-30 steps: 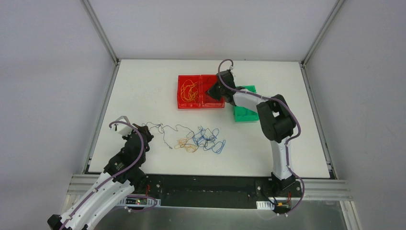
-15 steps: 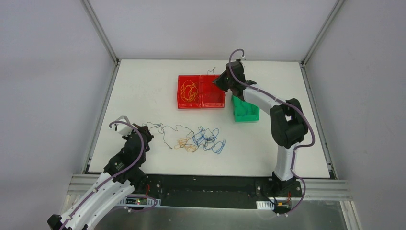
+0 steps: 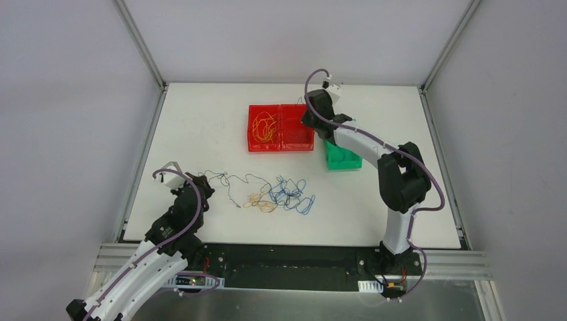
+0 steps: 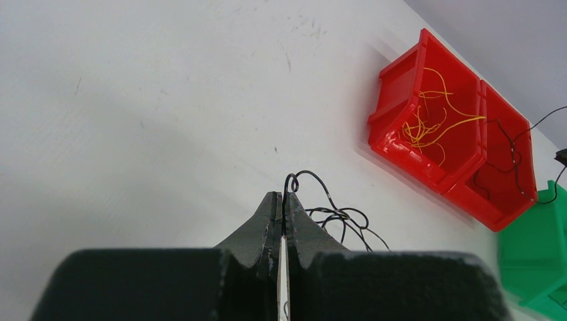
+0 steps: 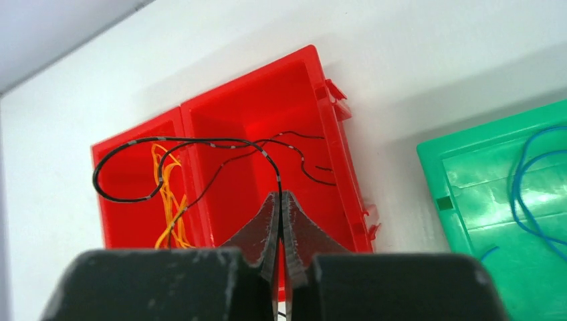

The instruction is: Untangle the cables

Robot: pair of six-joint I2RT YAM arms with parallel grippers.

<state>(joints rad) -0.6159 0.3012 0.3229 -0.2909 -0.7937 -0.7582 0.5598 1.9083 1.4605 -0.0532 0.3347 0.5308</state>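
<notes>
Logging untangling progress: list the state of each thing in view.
left gripper: shut on dark cable
right gripper: shut on second dark cable
left red bin: holds yellow-orange cables
right red bin: second dark cable hanging over it
green bin: holds blue cable
table tangle: blue, orange, dark strands knotted

In the right wrist view the green bin (image 5: 481, 200) is cut off by the right edge, and the blue wire (image 5: 516, 187) in it runs out of frame. The right fingers (image 5: 264, 224) hide the near wall of the red bin (image 5: 287, 100) and the pinched stretch of the banded dark cable (image 5: 194, 140). The left fingers (image 4: 264, 224) cover the lower run of the dark cable (image 4: 294, 175) and part of its loops. From above, the tangle (image 3: 284, 194) on the desk (image 3: 200, 134) is too fine to tell which strand overlies which.
</notes>
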